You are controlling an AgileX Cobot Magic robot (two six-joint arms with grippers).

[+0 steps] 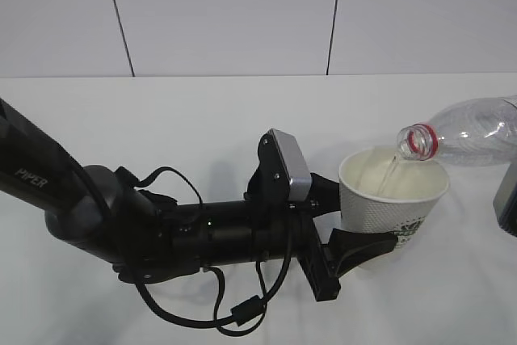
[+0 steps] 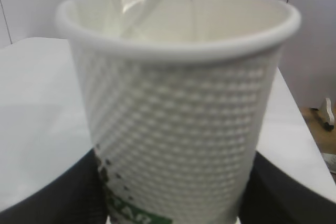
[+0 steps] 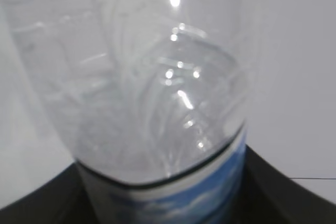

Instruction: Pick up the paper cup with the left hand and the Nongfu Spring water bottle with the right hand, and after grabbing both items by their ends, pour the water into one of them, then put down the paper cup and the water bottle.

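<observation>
- Table (image 1: 242,119): white, flat, backed by a pale panelled wall (image 1: 226,14) with dark seams.
- Left arm (image 1: 97,216): black, marked "PIPER", lying low across the table from the left edge toward the centre; loose black cables (image 1: 194,313) looped beneath; grey camera block (image 1: 289,163) mounted near the wrist.
- Left gripper (image 1: 355,224): jaws clamped on the lower half of the cup, one black finger (image 1: 359,250) on the near side, the other behind.
- Bottle (image 1: 468,131): clear plastic, tipped nearly horizontal at the right edge, open mouth with red neck ring directly over the cup rim; thin stream of water (image 1: 389,174) running into the cup. Blue-and-white label (image 3: 184,198) visible in the right wrist view.
- Right gripper (image 3: 168,211): only partly seen; dark jaws closed on the labelled body of the bottle, one on each side.
- Cup (image 1: 393,199): white, dimpled paper, green print low on the side, held upright, right of centre. Contact with the table cannot be told.
</observation>
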